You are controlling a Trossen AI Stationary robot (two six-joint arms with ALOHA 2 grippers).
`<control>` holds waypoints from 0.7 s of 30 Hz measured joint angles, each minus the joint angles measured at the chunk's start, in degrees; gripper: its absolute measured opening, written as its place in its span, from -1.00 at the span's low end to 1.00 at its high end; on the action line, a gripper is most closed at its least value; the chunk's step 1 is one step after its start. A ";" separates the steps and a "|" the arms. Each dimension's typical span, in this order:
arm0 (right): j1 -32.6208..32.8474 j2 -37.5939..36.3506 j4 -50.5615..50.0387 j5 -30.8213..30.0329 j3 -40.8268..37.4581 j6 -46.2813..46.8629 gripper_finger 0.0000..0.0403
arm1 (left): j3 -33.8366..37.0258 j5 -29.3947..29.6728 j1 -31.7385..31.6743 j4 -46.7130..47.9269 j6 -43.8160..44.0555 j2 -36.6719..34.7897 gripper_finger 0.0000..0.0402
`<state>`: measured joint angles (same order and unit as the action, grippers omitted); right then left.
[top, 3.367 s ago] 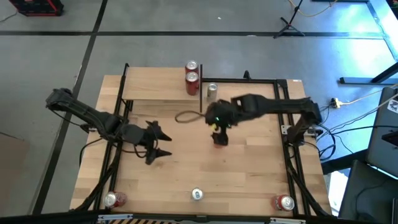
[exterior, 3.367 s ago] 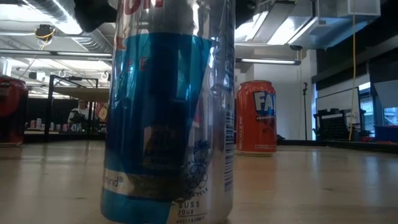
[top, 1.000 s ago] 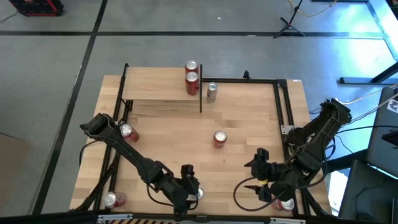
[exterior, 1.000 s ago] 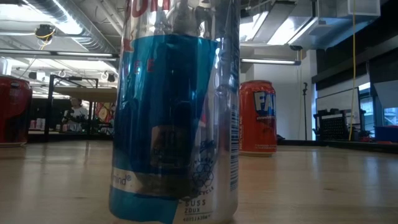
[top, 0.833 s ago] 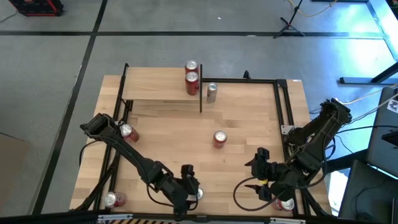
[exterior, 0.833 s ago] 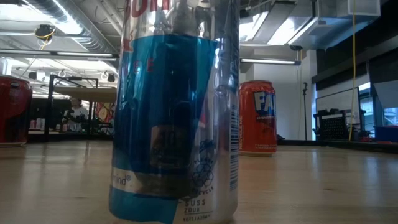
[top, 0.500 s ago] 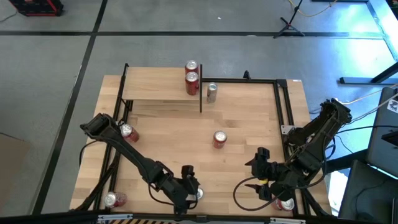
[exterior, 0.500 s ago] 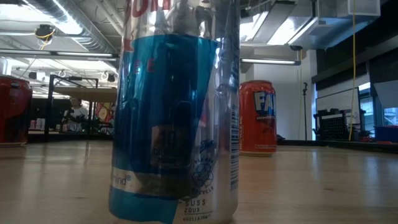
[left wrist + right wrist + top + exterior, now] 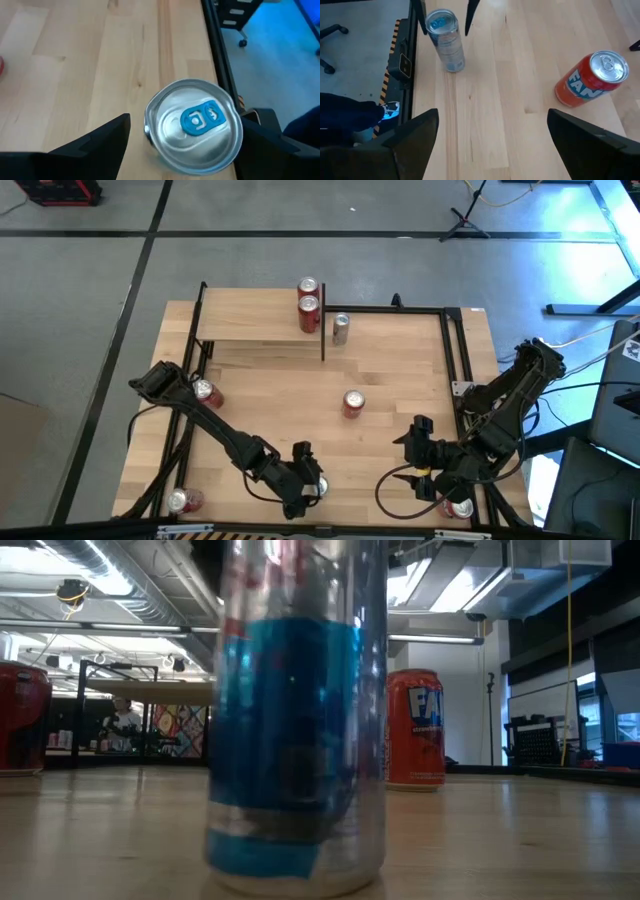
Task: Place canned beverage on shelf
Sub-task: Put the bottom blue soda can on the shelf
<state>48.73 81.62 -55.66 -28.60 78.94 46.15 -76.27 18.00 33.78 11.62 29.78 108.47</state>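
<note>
So the slim silver-and-blue can (image 9: pixel 318 491) is found at the bottom centre of the high view, right at the table's near edge, standing upright. The left gripper (image 9: pixel 306 485) is moving in on it and just starting to close, with its fingers spread wide, one on each side of the can; in the left wrist view the can's lid with its blue tab (image 9: pixel 194 131) is seen between the two dark fingers (image 9: pixel 95 145), with a gap on the left side only, so nothing is actually gripped. In the low view the can (image 9: pixel 297 720) fills the middle of the frame and is blurred.

The shelf (image 9: pixel 258 315) is located in the upper centre of the high view, well apart from the can, and two red cans (image 9: pixel 308 308) are seen at its right end.

The right gripper (image 9: pixel 412 462) is kept at the lower right, fingers open, holding nothing.
</note>
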 joint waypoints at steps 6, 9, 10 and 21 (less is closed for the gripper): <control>0.00 0.00 0.00 -0.54 0.00 -0.02 0.80 | 0.02 1.76 -0.92 -0.19 2.68 -0.01 0.29; 0.00 0.00 0.00 -0.55 0.00 -0.01 0.80 | 0.02 3.71 -1.74 0.00 6.19 -0.10 0.11; 0.00 0.00 0.00 -0.56 0.00 -0.02 0.80 | -0.21 3.93 -2.05 0.41 7.25 -0.14 0.06; -6.07 -2.98 -2.61 -2.32 0.02 -4.13 0.80 | -8.51 4.79 -7.42 17.66 7.25 -12.47 0.03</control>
<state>42.66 78.65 -58.27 -30.92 78.96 42.02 -84.78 22.78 26.36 29.28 37.02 96.01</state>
